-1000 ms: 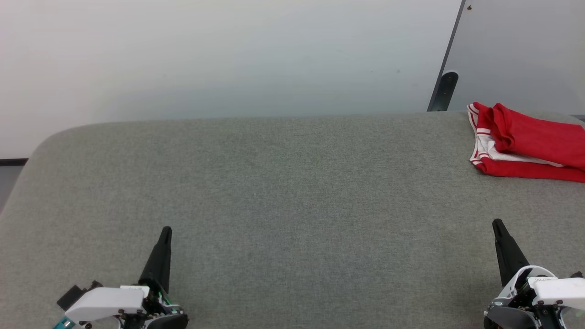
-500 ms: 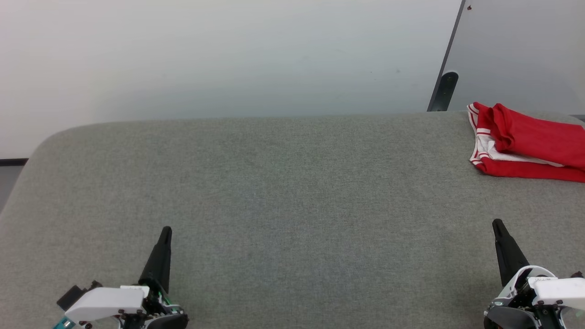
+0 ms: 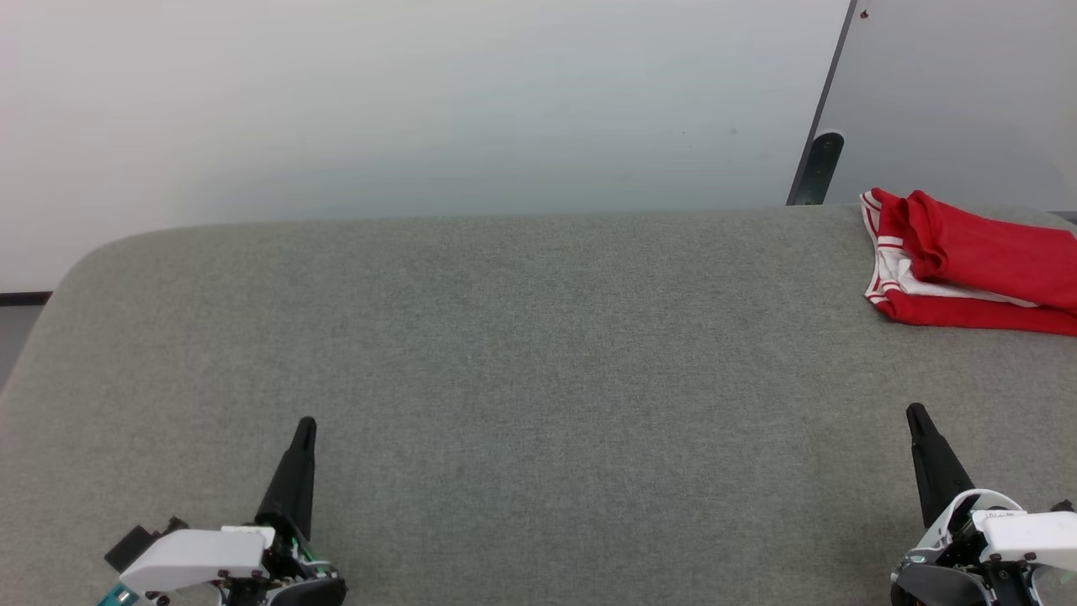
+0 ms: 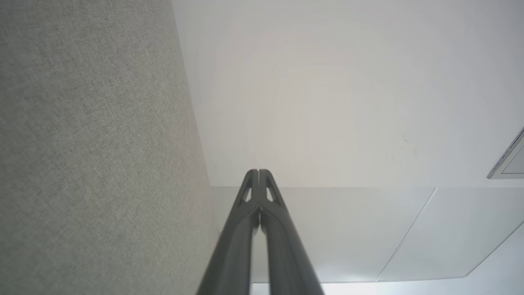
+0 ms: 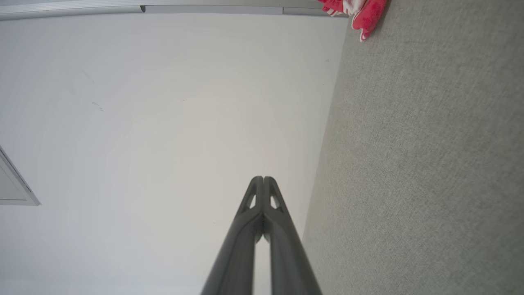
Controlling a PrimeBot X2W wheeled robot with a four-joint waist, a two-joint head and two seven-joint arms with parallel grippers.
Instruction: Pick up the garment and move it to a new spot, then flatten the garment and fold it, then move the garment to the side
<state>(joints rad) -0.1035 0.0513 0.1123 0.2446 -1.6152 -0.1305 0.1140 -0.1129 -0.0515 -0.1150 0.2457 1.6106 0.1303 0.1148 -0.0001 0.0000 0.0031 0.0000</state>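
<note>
I count 1 garment (image 3: 976, 261) on my screens, a single red and white bundle. I count 2 grippers: 1 left gripper (image 3: 305, 425) and 1 right gripper (image 3: 915, 412). Each one carries 2 dark fingers (image 4: 235, 246), so I make that 4 fingers altogether. I also count 1 grey fabric surface (image 3: 538, 353), 1 dark bracket (image 3: 820, 164) and 1 pale grey panel (image 3: 951, 93).

You had a grey fabric-covered tabletop (image 3: 538, 353) with a rounded corner, a pale wall (image 3: 404, 101) behind it, and a grey panel (image 3: 959, 93) beside a dark bracket (image 3: 820, 164).
</note>
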